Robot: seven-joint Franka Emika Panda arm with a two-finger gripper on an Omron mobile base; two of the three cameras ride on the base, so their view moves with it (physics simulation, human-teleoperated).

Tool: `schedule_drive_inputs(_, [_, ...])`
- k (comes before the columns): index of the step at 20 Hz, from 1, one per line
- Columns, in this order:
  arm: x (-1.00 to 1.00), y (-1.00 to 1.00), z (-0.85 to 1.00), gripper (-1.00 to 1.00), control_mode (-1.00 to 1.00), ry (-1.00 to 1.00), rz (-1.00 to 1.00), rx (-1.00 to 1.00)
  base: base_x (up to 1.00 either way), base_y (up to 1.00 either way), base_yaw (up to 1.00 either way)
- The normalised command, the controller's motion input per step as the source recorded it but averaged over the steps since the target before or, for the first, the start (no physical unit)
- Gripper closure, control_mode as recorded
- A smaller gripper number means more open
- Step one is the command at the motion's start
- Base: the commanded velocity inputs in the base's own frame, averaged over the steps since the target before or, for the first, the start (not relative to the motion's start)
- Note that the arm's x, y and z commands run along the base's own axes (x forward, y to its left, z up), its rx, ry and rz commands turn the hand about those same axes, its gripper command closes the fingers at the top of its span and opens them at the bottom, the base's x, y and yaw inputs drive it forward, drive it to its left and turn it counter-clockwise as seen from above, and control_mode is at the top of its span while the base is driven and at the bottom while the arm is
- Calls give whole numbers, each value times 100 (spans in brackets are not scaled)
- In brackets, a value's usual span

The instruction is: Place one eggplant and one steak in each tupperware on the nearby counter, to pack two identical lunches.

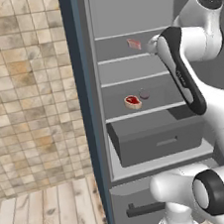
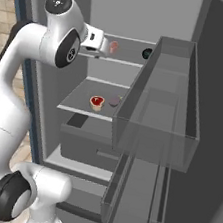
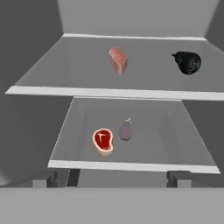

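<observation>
Inside the open fridge, the upper shelf holds a pink steak [image 3: 118, 60] [image 2: 113, 46] [image 1: 134, 43] and, to its right, a dark eggplant [image 3: 188, 62] [image 2: 147, 53]. On the shelf below lie a red steak [image 3: 103, 141] [image 1: 132, 101] [image 2: 96, 102] and a small purple eggplant [image 3: 125, 130] [image 1: 144, 94] [image 2: 114, 101], close together. My gripper [image 3: 112, 180] [image 2: 104, 46] hovers in front of the upper shelf, just short of the pink steak, open with nothing between its fingers. The tupperware and the counter are out of view.
The fridge door [image 2: 158, 115] with its clear bins stands swung open on the right. A grey drawer [image 1: 157, 135] sits closed under the lower shelf. A tiled wall [image 1: 27, 95] and wooden floor [image 1: 48, 217] lie left of the fridge.
</observation>
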Motion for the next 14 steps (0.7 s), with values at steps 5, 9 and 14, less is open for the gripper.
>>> schedule_drive_inputs(5, [43,0,-8,-100,-100,-4,0,0,0,0,0])
schedule_drive_inputs(9, [50,0,-1,-100,-100,0,0,0,0,0,0])
schedule_drive_inputs(14, [49,-2,0,-100,-100,0,0,0,0,0,0])
